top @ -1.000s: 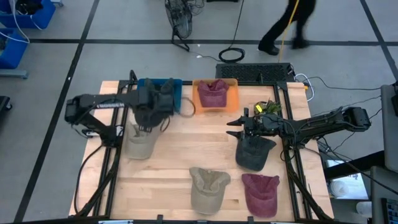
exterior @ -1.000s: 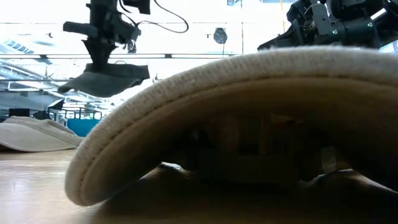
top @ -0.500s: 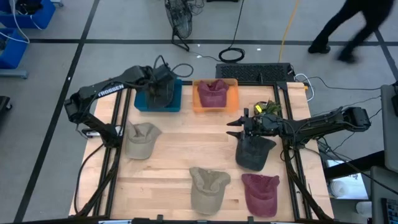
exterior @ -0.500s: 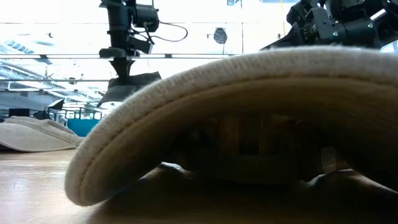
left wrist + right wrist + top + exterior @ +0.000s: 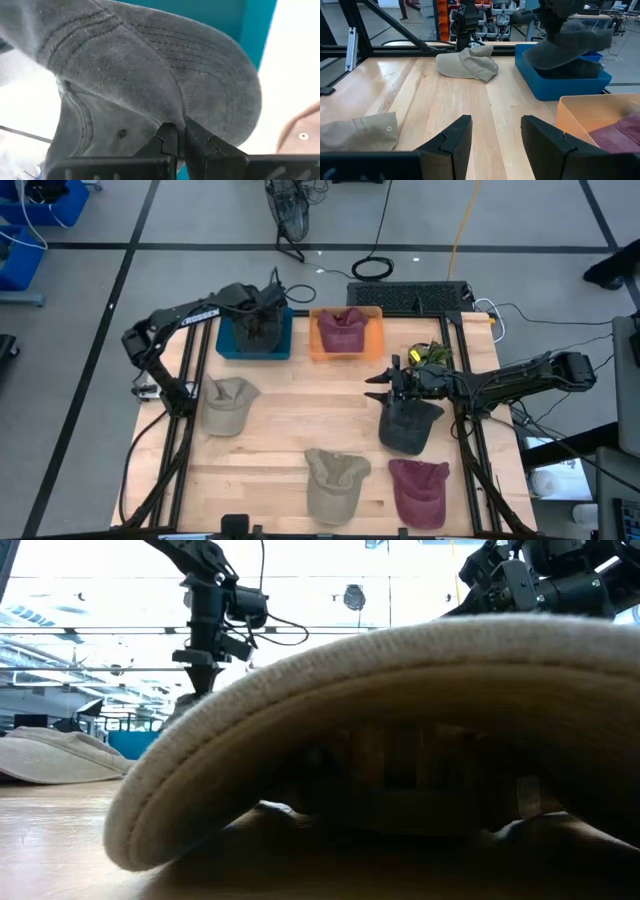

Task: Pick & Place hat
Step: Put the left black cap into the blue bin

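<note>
A grey hat (image 5: 568, 40) hangs from my left gripper (image 5: 258, 318), which is shut on it right above the blue bin (image 5: 254, 340) at the table's far side. In the low view that gripper (image 5: 198, 675) shows behind the big tan hat (image 5: 400, 720), which hides most of the grey hat. My right gripper (image 5: 492, 135) stands open and level over the table's right part, above a dark grey hat (image 5: 408, 426) lying flat on the wood, touching nothing. My left gripper pinches a fold of the grey hat's crown cloth (image 5: 172, 117) between its two fingers, close to where the brim (image 5: 215, 70) joins. The fingers come from above, pointing steeply down. The hat hangs below them over the blue bin, brim sticking out sideways; whether it touches the bin I cannot tell.
An orange bin (image 5: 372, 340) with a maroon hat (image 5: 342, 328) stands right of the blue bin. A beige hat (image 5: 228, 402) lies at the left, a tan hat (image 5: 335, 480) and another maroon hat (image 5: 420, 490) near the front edge. Bare wood lies mid-table.
My left gripper has carried the grey hat from above the beige hat toward the table's far edge and a little to the right, sinking and turning on the way. It now stands over the blue bin with the hat lower, still shut on it.
</note>
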Controlling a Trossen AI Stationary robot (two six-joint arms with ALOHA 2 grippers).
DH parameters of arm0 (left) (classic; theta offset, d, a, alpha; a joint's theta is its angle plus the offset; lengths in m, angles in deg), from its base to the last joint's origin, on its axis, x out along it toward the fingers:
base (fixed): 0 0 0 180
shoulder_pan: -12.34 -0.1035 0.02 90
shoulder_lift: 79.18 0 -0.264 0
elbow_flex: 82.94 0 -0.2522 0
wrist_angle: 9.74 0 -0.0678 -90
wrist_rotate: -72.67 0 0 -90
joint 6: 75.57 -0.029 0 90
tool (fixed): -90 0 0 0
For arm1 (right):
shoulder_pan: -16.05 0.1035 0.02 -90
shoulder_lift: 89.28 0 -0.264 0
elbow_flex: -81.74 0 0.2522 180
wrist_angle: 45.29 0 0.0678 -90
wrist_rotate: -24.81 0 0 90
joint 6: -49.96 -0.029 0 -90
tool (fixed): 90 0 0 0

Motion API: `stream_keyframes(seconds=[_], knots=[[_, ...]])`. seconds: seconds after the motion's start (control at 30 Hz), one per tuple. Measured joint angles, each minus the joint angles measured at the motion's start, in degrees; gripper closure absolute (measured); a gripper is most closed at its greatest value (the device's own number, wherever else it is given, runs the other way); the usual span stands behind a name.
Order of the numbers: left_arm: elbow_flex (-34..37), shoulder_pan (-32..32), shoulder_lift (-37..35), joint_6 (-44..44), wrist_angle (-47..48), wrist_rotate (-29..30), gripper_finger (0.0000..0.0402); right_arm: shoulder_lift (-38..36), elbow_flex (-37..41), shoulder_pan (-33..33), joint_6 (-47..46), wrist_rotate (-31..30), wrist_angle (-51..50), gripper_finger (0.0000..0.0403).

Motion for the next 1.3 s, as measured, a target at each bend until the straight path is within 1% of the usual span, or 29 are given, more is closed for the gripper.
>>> stream_keyframes(seconds=[0.13,0.27,0.4,0.5,0.57,0.63,0.7,0.77,0.93,1.07,1.17,1.3], knots=[[0.0,-0.3,2.3,0.8,0.0,-0.3,0.0396,0.0,0.0,0.0,-0.1,0.0,-0.1,0.0248],[0.0,-0.7,3.3,1.9,0.0,-0.2,0.0381,0.0,0.0,0.0,-0.1,0.0,-1.3,0.0248],[0.0,-1.0,3.8,2.2,-0.4,2.2,0.0375,0.0,1.4,0.0,-0.1,0.0,-0.2,0.0248],[0.0,-1.3,3.7,2.6,-1.5,3.0,0.0382,0.0,2.4,0.0,-0.1,-0.1,1.7,0.0248],[0.0,-1.6,3.7,2.8,-1.4,2.0,0.0392,0.0,2.7,0.0,-0.1,-0.1,2.4,0.0248],[0.0,-2.1,3.7,3.2,-1.2,-1.5,0.0394,0.0,2.7,0.0,-0.1,-0.1,2.4,0.0248],[0.1,-2.4,3.7,3.6,-1.3,-5.0,0.0386,0.0,2.7,0.0,-0.1,-0.1,2.4,0.0248],[1.2,-2.3,3.7,3.5,-1.6,-6.2,0.0377,0.0,2.7,0.0,-0.1,-0.1,2.4,0.0248],[6.3,-2.3,3.6,2.7,-2.0,-4.1,0.0373,0.0,2.7,0.0,-0.4,0.0,2.4,0.0248],[10.7,-2.2,3.6,3.7,-4.7,-1.3,0.0375,0.0,2.8,0.0,-0.3,0.0,2.7,0.0248],[11.6,-1.9,3.6,5.5,-5.1,0.4,0.0366,0.0,2.8,0.0,-0.1,0.0,3.3,0.0248],[11.7,-1.5,3.6,6.6,-5.9,0.6,0.0341,0.0,2.8,0.0,0.1,-0.1,4.7,0.0248]])
